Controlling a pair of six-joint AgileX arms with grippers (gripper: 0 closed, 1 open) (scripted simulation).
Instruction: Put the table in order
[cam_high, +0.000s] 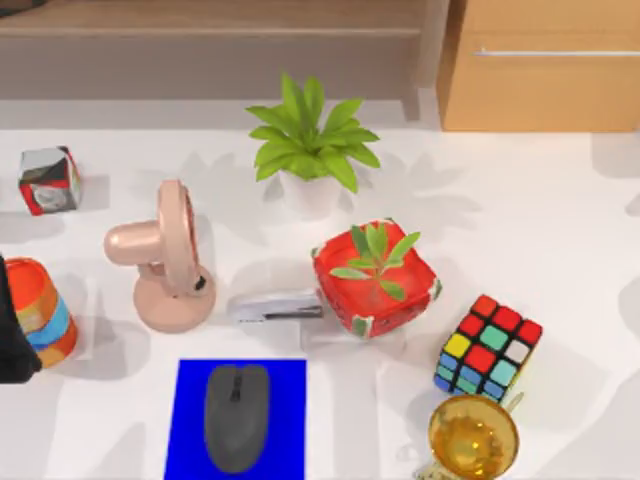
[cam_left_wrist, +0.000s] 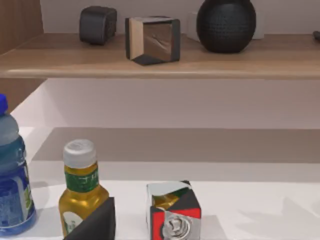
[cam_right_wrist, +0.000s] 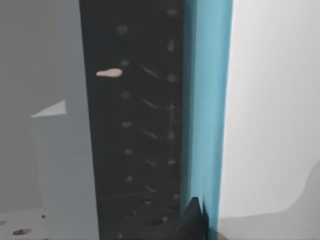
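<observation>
Many things crowd the table (cam_high: 560, 200), which spans the whole top view — sorting looks barely begun. The left arm (cam_high: 12, 340) sits at its left edge beside a striped cup (cam_high: 42, 312); whether its gripper is open, I cannot tell. The next move calls for choosing one item, perhaps the stapler (cam_high: 272, 306). Behind stands a wooden cabinet (cam_high: 545, 70).

Light-wood drawer cabinet (cam_high: 540, 65) — wooden shelf (cam_left_wrist: 160, 55) beside it
</observation>
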